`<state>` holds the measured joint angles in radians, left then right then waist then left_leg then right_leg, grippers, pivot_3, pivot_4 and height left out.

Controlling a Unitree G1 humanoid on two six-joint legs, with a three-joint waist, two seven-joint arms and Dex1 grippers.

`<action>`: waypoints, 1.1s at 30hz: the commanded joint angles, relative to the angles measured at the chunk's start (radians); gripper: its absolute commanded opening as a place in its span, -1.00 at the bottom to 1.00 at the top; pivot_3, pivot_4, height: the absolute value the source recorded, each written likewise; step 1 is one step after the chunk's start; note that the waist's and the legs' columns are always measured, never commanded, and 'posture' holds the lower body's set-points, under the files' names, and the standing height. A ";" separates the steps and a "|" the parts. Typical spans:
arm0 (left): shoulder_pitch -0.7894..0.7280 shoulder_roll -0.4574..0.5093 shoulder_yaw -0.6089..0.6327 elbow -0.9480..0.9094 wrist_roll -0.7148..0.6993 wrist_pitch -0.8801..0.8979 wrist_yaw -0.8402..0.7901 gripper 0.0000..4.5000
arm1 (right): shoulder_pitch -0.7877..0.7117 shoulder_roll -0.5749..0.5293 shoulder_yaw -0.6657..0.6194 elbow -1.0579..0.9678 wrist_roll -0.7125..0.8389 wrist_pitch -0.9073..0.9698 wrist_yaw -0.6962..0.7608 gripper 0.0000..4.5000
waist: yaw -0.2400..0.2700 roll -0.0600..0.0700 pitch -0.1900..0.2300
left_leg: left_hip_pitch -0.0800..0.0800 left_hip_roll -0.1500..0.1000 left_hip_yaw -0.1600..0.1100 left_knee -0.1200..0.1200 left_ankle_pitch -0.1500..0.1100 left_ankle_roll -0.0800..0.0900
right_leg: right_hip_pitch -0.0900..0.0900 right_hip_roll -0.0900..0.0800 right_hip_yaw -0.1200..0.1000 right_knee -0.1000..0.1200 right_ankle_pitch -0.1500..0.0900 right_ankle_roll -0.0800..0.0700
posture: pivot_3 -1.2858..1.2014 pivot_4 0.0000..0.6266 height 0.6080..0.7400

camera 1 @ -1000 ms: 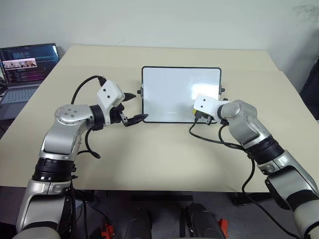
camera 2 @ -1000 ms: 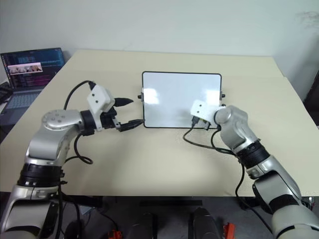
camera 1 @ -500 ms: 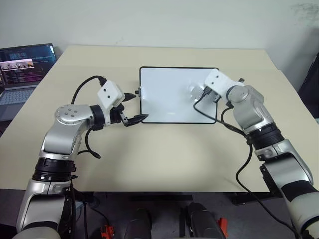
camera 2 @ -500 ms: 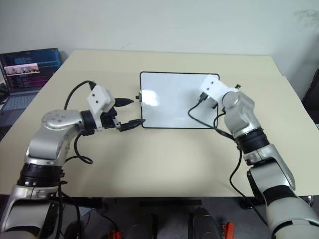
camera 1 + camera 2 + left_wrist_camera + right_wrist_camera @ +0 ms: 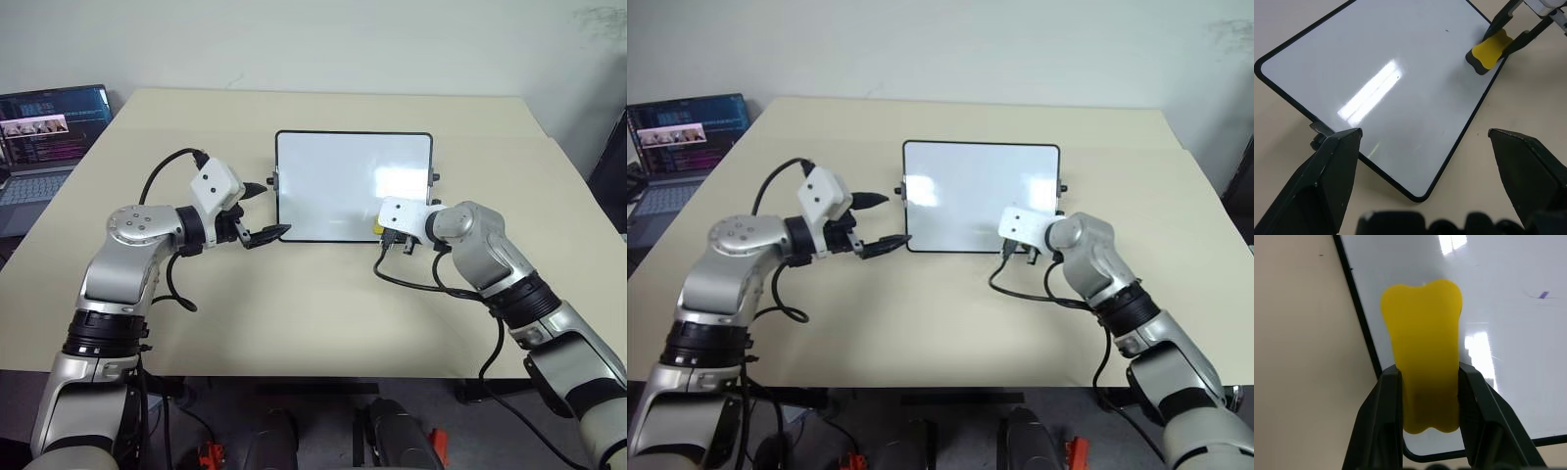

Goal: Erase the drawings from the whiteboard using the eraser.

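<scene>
One eraser, clamped tight in the right gripper, sits on the whiteboard at its near right corner, so nearly all the board lies ahead and to the left of it, long axis running left-right. One faint purple fleck shows just past the eraser; no full drawings visible. Left gripper gapes, holding nothing, by the board's near left corner, well apart from the eraser.

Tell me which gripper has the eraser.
The right gripper, shut on the yellow eraser at the whiteboard's near right corner. The left gripper is open and empty beside the board's left edge.
</scene>
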<state>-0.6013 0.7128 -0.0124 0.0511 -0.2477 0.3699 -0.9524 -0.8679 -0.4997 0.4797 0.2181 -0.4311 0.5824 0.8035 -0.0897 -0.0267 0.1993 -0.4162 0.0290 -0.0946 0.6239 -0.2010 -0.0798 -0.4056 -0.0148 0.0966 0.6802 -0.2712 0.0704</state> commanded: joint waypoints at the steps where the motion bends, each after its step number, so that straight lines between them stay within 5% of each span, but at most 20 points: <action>1: -0.025 0.007 0.012 -0.015 0.000 -0.012 -0.002 1.00 | -0.086 0.032 -0.087 0.081 -0.025 0.031 -0.147 -0.51 | -0.001 0.000 0.000 | 0.000 0.000 0.000 0.000 0.000 0.000 | 0.000 0.000 0.000 0.000 0.000 0.000 | 0.03 -0.52 1.00; 8: -0.022 0.007 0.013 -0.018 -0.001 -0.010 -0.001 1.00 | -0.141 0.055 -0.152 0.176 -0.025 0.061 -0.292 -0.51 | 0.008 0.000 0.000 | 0.000 0.000 -0.001 0.000 0.000 0.000 | 0.000 0.000 -0.001 0.000 0.001 -0.002 | 0.03 -0.52 1.00; 12: -0.020 0.007 0.014 -0.020 -0.001 -0.008 0.000 1.00 | -0.112 0.040 -0.131 0.142 -0.028 0.065 -0.246 -0.51 | 0.007 0.000 0.000 | 0.000 0.000 0.000 0.000 0.000 0.000 | 0.000 0.000 0.000 0.000 0.001 -0.002 | 0.03 -0.52 1.00; 23: -0.023 0.005 0.010 -0.016 0.001 -0.010 -0.001 1.00 | 0.060 -0.073 -0.005 -0.182 0.081 -0.093 0.176 -0.51 | 0.002 0.000 0.000 | -0.001 0.000 0.000 -0.001 0.000 0.000 | 0.000 0.000 -0.001 -0.001 0.001 -0.001 | 0.03 -0.52 1.00; 29: -0.022 0.002 0.010 -0.018 -0.003 -0.009 -0.001 1.00 | 0.026 -0.084 -0.056 -0.114 0.057 -0.076 0.115 -0.51 | 0.006 0.001 0.001 | -0.001 0.000 0.000 -0.001 0.000 0.000 | 0.000 0.000 -0.001 0.000 -0.001 0.001 | 0.03 -0.52 1.00; 33: -0.028 -0.006 0.021 -0.059 -0.057 0.021 -0.033 1.00 | 0.022 -0.087 -0.206 -0.188 0.189 -0.043 0.140 -0.51 | 0.007 0.000 0.001 | -0.001 0.000 0.000 -0.001 0.000 0.000 | 0.000 0.000 -0.001 -0.001 0.000 0.000 | 0.03 -0.52 1.00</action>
<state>-0.6038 0.7060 -0.0130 0.0461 -0.2691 0.3842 -0.9628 -0.8176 -0.5847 0.3648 0.1066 -0.3087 0.5228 0.9343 -0.0826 -0.0263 0.2005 -0.4176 0.0290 -0.0950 0.6230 -0.2011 -0.0799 -0.4060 -0.0150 0.0958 0.6792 -0.2713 0.0700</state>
